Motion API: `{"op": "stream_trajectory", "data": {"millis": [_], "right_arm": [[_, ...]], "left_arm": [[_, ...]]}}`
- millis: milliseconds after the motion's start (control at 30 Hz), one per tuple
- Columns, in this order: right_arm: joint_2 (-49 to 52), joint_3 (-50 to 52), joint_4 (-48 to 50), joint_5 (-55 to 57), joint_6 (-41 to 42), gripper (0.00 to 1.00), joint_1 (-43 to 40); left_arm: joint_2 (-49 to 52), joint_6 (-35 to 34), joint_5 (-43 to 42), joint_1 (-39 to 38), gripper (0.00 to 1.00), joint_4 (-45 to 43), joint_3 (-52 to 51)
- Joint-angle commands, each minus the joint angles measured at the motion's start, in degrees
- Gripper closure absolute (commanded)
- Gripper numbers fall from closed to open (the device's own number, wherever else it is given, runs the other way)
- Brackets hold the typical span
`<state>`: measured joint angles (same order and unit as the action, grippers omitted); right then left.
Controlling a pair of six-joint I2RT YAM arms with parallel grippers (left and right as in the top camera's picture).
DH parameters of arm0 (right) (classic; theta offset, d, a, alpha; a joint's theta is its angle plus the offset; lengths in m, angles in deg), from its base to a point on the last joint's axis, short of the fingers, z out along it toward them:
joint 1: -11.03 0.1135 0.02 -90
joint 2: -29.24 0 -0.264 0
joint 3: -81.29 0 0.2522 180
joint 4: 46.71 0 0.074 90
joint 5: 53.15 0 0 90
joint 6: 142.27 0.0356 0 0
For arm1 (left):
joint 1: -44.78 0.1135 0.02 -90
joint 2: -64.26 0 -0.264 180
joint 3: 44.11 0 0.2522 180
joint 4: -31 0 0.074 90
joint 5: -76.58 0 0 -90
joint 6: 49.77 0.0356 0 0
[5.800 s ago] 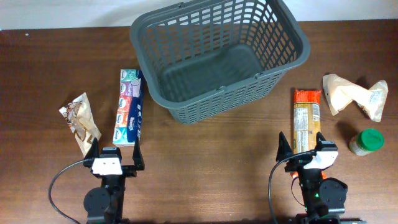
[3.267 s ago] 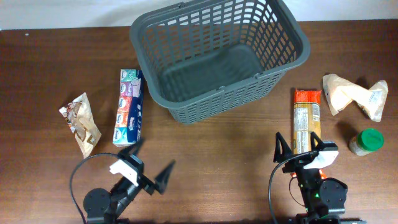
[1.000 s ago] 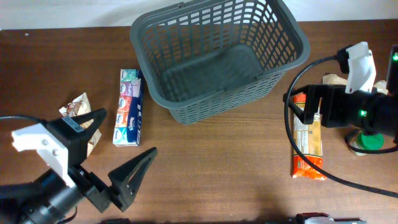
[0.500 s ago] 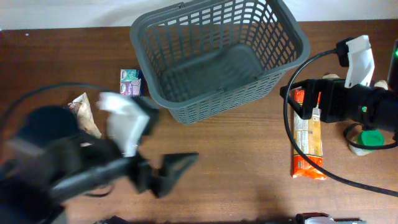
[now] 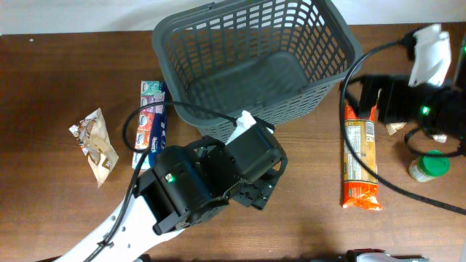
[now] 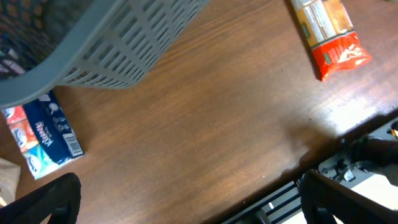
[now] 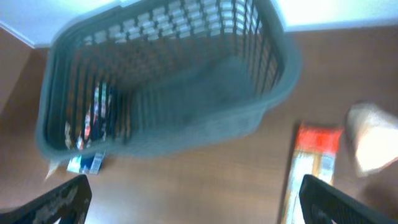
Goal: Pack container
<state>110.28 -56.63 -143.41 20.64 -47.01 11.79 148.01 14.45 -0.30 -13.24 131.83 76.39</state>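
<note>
On the near side of the container, the left arm hangs over the brown bench, its bulk just short of the container's front wall. The left claw is released, spread wide with nothing between its tips, and looks down on bare wood in front of the container.

To the right of the container, a long packet with orange-red ends lies flat on the bench, running lengthwise from near to far, apart from the container wall. Further right of it stands a small jar with a green lid. To the left of the container a tissue pack lies flat, its far end close beside the container's left front corner. A crinkled snack bag lies well out to the left of that.

The container stands upright towards the far edge of the bench, set at a slight angle, its open top up.

The right arm is beside the container's right wall, above the far end of the long packet. The right claw is released too, wide apart and holding nothing, facing the container. A pale bag lies right of the long packet.
</note>
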Motion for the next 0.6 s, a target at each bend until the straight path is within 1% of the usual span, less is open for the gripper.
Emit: {"op": "stream_trajectory", "data": {"millis": [0, 133, 167, 233, 367, 467, 567], "right_arm": [[2.78, -3.65, 4.44, 2.64, 1.51, 0.01, 0.37], [8.41, -7.61, 8.90, -3.91, 1.64, 0.00, 0.37], [10.73, -8.63, 9.79, -5.97, 1.70, 0.01, 0.37], [14.21, -9.62, 10.38, -6.51, 2.29, 0.03, 0.37], [19.85, -9.68, 9.22, -6.84, 1.99, 0.03, 0.37], [23.76, -9.68, 7.69, -10.99, -0.66, 0.03, 0.61], [26.62, -9.66, 5.73, -12.28, -3.76, 0.07, 1.86]], "left_arm": [[-0.61, -3.10, 2.73, -0.22, 0.00, 0.26, 0.46], [-0.61, -3.08, 2.71, -0.22, 0.01, 0.63, 0.46], [-0.61, -3.08, 2.73, -0.22, 0.01, 0.63, 0.46], [-0.57, -3.08, 2.73, -0.22, 0.01, 0.66, 0.44], [-0.37, -3.08, 2.73, -0.22, 0.01, 0.61, 0.44], [-0.37, -3.08, 2.73, -0.22, 0.00, 0.61, 0.44], [-0.37, -3.10, 2.71, -0.22, 0.01, 0.33, 0.44]]}}
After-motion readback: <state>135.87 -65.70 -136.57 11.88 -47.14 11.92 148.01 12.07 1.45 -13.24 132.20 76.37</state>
